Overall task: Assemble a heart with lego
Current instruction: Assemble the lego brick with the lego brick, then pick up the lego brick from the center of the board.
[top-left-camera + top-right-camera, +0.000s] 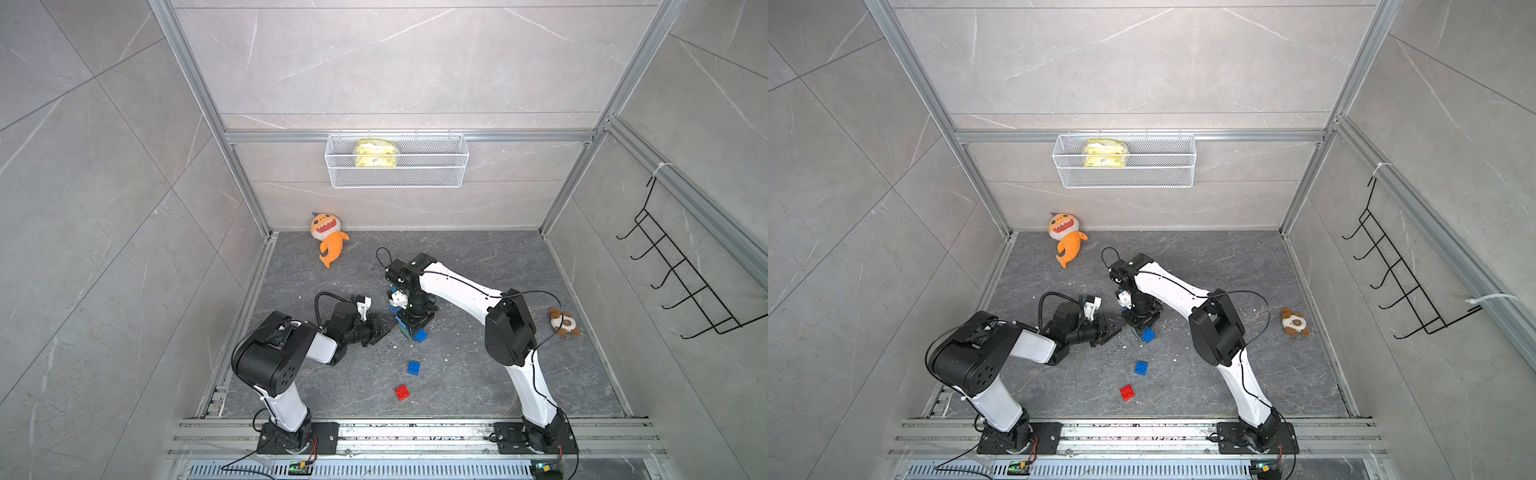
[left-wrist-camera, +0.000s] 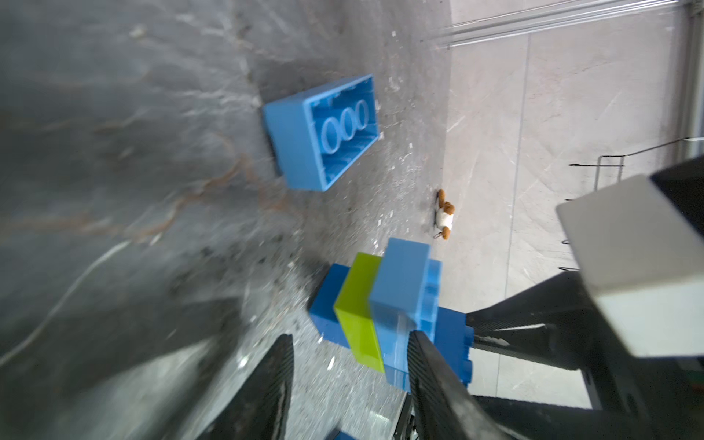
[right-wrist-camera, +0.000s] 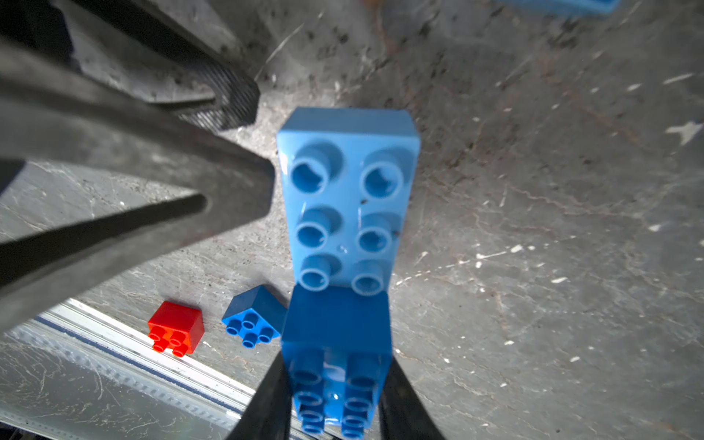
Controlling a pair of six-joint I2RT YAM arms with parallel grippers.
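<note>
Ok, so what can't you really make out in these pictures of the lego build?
- Heart: in both top views the right hand covers most of it, so its brick count is hidden.
- Left wrist view: blurred; whether the left hand touches the lime-green brick is unclear.
- Right wrist view: the picture's edge cuts off a blue brick.
- Yellow packet in the wire basket: print too small.

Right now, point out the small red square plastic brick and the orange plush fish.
small red square plastic brick (image 1: 402, 391): in a top view, studded top.
orange plush fish (image 1: 332, 246): in a top view, orange body.
</note>
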